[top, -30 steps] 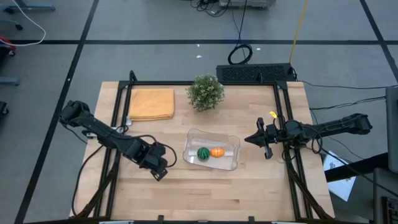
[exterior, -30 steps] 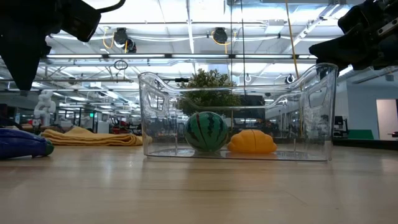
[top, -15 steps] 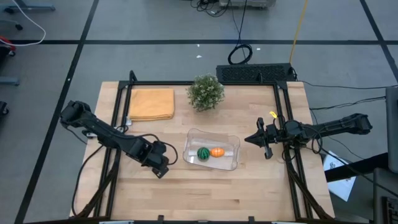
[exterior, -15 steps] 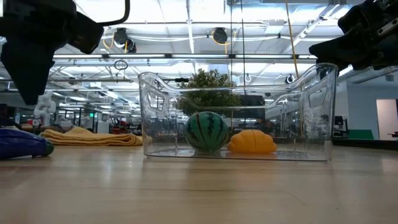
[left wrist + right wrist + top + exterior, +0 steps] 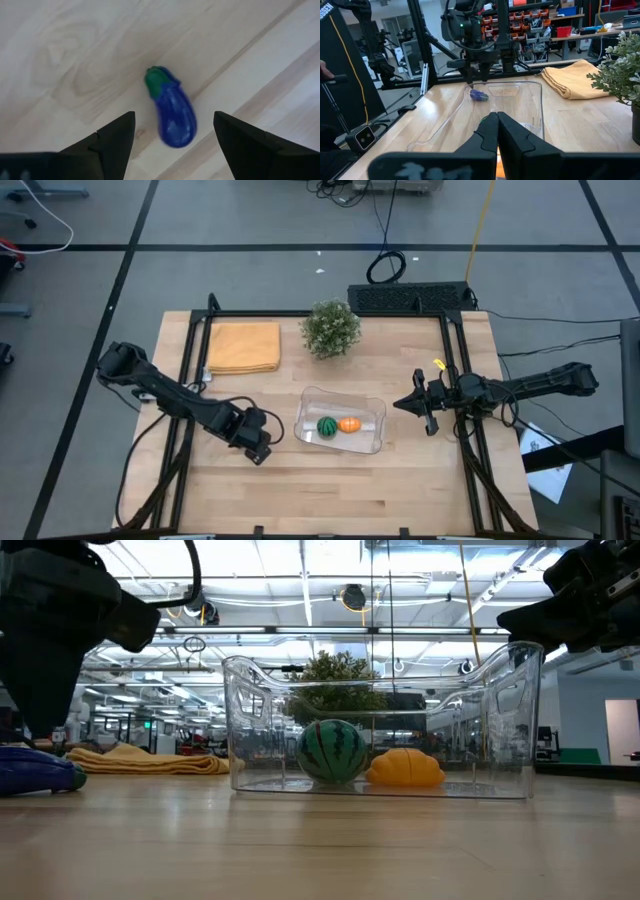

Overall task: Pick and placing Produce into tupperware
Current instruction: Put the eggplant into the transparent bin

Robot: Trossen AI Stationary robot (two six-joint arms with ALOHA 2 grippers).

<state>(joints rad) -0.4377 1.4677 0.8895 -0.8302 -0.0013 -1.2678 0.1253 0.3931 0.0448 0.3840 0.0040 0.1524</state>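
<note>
Eggplant (image 5: 172, 112) lies loose on the wood beside the clear tupperware (image 5: 341, 420); left gripper (image 5: 172, 145), spread above it, could nudge it rolling; right gripper (image 5: 497, 131) stays pressed together

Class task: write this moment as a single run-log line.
left gripper: open over eggplant | right gripper: shut, waiting | tupperware: holds watermelon, orange piece

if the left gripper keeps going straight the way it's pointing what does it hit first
Most likely the purple eggplant piece: it lies on the table between the left gripper's open jaws, straight ahead. How far off is unclear.
</note>
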